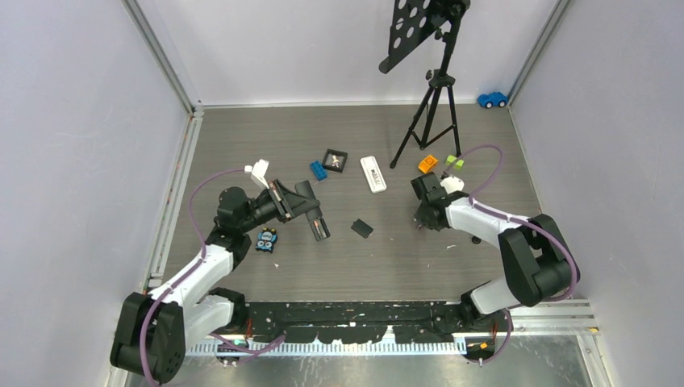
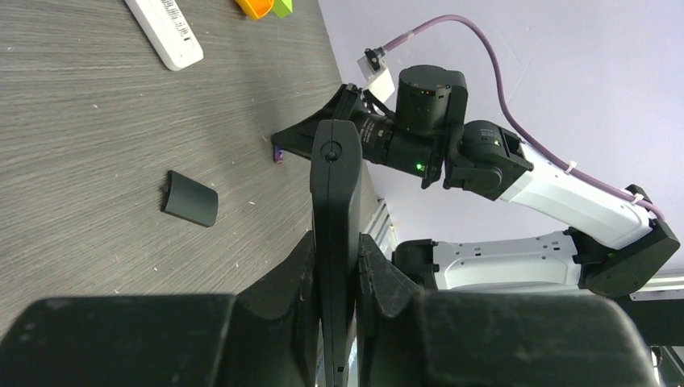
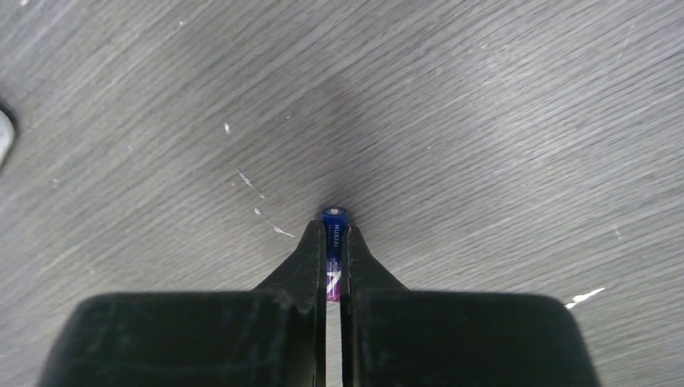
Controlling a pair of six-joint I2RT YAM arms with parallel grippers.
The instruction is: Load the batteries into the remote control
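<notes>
My left gripper (image 1: 311,213) is shut on a black remote control (image 1: 316,220), held above the table. In the left wrist view the remote (image 2: 335,185) stands edge-on between my fingers (image 2: 297,270). Its black battery cover (image 1: 362,228) lies loose on the table and also shows in the left wrist view (image 2: 189,199). My right gripper (image 1: 420,221) points down at the table and is shut on a purple-blue battery (image 3: 334,238), whose tip sticks out past the fingertips close to the surface. That battery's end shows in the left wrist view (image 2: 277,153). Other batteries cannot be made out.
A white remote (image 1: 373,174) lies mid-table. Nearby are a blue block (image 1: 318,170), a black square tray (image 1: 335,160), and orange (image 1: 427,164) and green (image 1: 454,164) pieces. A tripod (image 1: 431,121) stands behind. A small blue-and-dark cluster (image 1: 266,240) lies by my left arm. A toy car (image 1: 492,99) sits far right.
</notes>
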